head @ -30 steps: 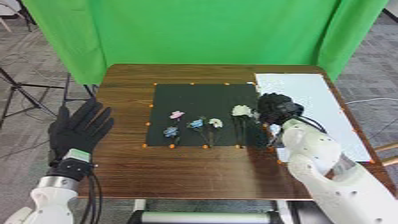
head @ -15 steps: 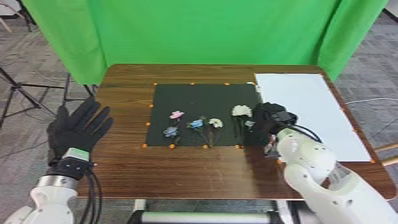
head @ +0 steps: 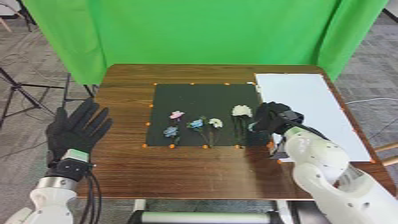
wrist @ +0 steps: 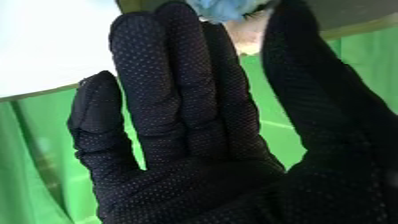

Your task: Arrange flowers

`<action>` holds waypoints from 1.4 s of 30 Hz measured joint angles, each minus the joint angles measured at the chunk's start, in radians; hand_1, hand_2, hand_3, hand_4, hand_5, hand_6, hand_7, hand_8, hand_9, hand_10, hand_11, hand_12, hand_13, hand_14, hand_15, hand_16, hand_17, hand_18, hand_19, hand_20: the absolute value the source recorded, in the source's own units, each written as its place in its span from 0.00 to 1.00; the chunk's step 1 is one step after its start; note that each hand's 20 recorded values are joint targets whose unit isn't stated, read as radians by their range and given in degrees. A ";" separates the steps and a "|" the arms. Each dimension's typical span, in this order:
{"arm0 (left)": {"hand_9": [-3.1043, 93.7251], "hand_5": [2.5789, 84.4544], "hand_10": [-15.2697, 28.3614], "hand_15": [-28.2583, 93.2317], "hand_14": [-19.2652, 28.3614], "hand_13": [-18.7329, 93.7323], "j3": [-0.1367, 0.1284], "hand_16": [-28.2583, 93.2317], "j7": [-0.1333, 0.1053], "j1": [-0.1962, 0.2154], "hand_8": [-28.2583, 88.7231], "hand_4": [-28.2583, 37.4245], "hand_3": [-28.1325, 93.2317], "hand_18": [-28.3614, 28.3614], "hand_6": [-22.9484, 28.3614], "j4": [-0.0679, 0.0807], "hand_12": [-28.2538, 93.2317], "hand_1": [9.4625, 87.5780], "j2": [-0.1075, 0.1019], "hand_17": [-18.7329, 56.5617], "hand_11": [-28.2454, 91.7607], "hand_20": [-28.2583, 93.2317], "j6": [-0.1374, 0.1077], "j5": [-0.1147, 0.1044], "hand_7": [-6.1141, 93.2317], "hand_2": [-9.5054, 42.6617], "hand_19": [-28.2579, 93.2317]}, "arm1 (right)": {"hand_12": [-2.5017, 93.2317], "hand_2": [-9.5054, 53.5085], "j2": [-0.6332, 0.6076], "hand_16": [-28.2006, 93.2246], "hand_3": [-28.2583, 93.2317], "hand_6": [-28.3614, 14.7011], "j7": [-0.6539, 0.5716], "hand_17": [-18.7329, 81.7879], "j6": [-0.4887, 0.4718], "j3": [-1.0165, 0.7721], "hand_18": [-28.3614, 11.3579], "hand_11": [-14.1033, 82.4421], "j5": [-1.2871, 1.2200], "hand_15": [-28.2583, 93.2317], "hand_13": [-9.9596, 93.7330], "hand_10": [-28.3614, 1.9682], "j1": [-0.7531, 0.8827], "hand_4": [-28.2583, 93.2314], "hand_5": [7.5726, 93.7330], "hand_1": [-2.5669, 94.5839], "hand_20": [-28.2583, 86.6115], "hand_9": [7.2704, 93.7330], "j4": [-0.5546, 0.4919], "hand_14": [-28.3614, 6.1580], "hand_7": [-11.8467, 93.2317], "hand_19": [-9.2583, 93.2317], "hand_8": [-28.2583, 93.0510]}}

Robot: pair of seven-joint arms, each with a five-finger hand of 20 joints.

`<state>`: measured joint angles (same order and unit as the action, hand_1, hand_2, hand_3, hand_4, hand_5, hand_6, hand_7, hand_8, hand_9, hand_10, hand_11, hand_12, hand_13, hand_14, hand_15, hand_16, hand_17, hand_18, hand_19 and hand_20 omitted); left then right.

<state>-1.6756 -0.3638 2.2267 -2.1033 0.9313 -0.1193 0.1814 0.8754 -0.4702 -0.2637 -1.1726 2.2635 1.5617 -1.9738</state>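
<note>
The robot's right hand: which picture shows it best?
The right wrist view, because it shows the right hand close up, with its palm, fingers and thumb. The head view shows it smaller, from above, by the dark mat's right edge.

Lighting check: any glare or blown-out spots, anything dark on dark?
Head view: white sheet very bright; right hand, dark, partly blends into the dark mat; pale flower stands out well. Right wrist view: sheet looks blown out; glove's dot texture still readable.
</note>
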 measured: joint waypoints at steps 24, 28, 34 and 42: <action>0.32 0.39 0.59 0.41 0.60 0.31 -0.098 0.16 -0.006 0.097 0.16 0.00 0.77 0.70 0.54 -0.061 0.28 0.18 -0.004 0.16 0.34 0.30 -0.047 0.150 0.18 0.46 0.47 | 0.15 0.27 0.194 0.34 0.89 0.54 0.484 0.28 0.373 -0.393 0.28 0.17 -0.589 0.36 0.28 0.41 0.290 0.00 0.30 0.09 0.41 0.25 -0.023 0.37 0.21 0.45 0.15; 0.31 0.39 0.59 0.41 0.60 0.31 -0.138 0.16 -0.006 0.129 0.16 0.00 0.77 0.70 0.54 -0.080 0.28 0.18 -0.003 0.16 0.34 0.30 -0.047 0.149 0.18 0.46 0.47 | 0.15 0.27 0.212 0.35 0.89 0.54 0.537 0.27 0.368 -0.379 0.26 0.17 -0.803 0.35 0.29 0.41 0.296 0.00 0.30 0.08 0.41 0.25 -0.027 0.38 0.21 0.45 0.15; 0.31 0.39 0.59 0.41 0.61 0.31 -0.175 0.16 -0.008 0.165 0.16 0.00 0.77 0.70 0.55 -0.088 0.28 0.18 0.011 0.16 0.34 0.30 -0.045 0.137 0.18 0.45 0.47 | 0.15 0.27 0.227 0.36 0.89 0.55 0.535 0.27 0.335 -0.356 0.25 0.17 -0.761 0.34 0.29 0.42 0.284 0.00 0.30 0.09 0.41 0.26 -0.037 0.37 0.20 0.45 0.16; 0.31 0.39 0.59 0.42 0.62 0.31 -0.175 0.16 -0.015 0.166 0.16 0.00 0.77 0.70 0.55 -0.076 0.28 0.18 0.021 0.16 0.34 0.30 -0.027 0.095 0.17 0.45 0.47 | 0.15 0.27 0.239 0.36 0.89 0.57 0.528 0.27 0.325 -0.327 0.24 0.17 -0.747 0.34 0.30 0.43 0.259 0.00 0.31 0.10 0.41 0.26 -0.031 0.37 0.21 0.46 0.15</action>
<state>-1.8505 -0.3792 2.3927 -2.1794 0.9525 -0.1463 0.2768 1.1147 0.0581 0.0609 -1.4994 1.5170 1.8206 -2.0051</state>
